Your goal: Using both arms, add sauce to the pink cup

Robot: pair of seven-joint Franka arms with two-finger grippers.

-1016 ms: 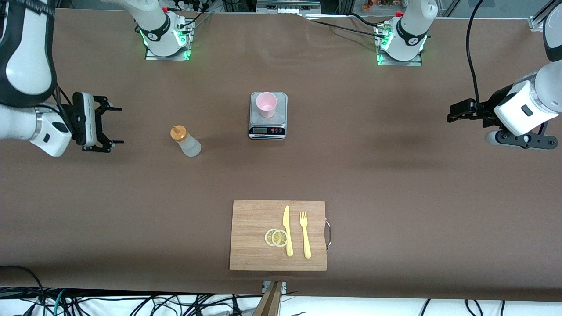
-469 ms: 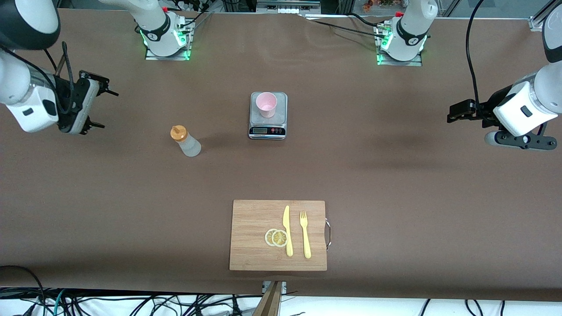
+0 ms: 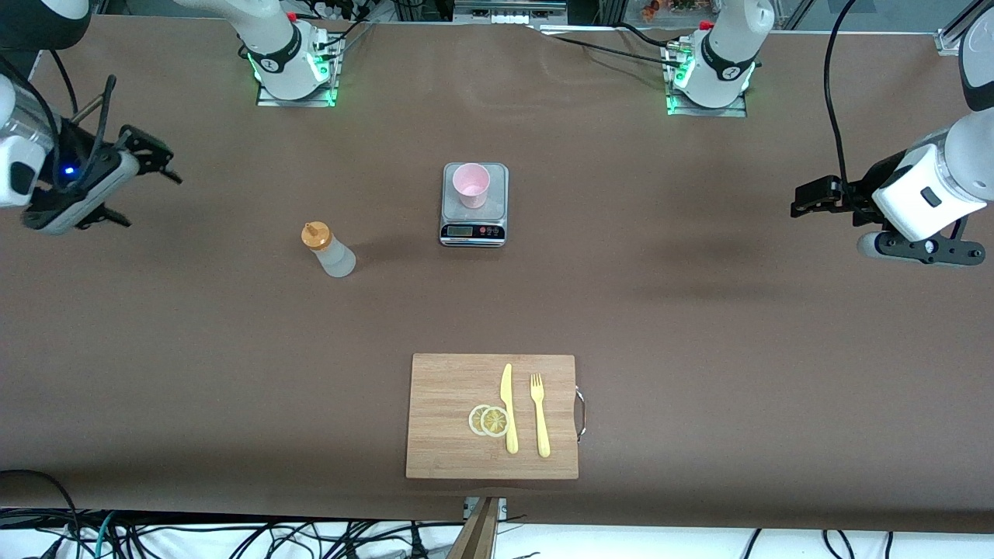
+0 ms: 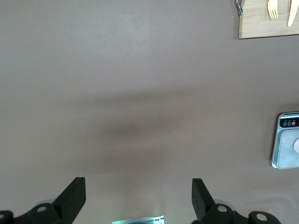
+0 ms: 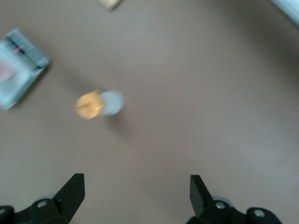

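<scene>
The sauce bottle (image 3: 328,250), frosted white with an orange cap, stands upright on the table, beside the scale toward the right arm's end. It also shows in the right wrist view (image 5: 98,103). The pink cup (image 3: 471,185) stands on the grey scale (image 3: 474,225). My right gripper (image 3: 154,203) is open and empty, over the table well apart from the bottle, toward the right arm's end; its fingers (image 5: 72,191) frame bare table. My left gripper (image 3: 800,203) is open and empty, waiting over the left arm's end of the table; its fingers (image 4: 74,196) show spread apart.
A wooden cutting board (image 3: 450,388) lies near the front camera's edge of the table with lemon slices (image 3: 489,421), a yellow knife (image 3: 508,407) and a yellow fork (image 3: 540,415). The scale (image 4: 286,149) and the board's corner (image 4: 261,23) show in the left wrist view.
My right gripper has swung away from the bottle toward the right arm's end of the table and turned. The left arm, bottle and cup have not moved.
</scene>
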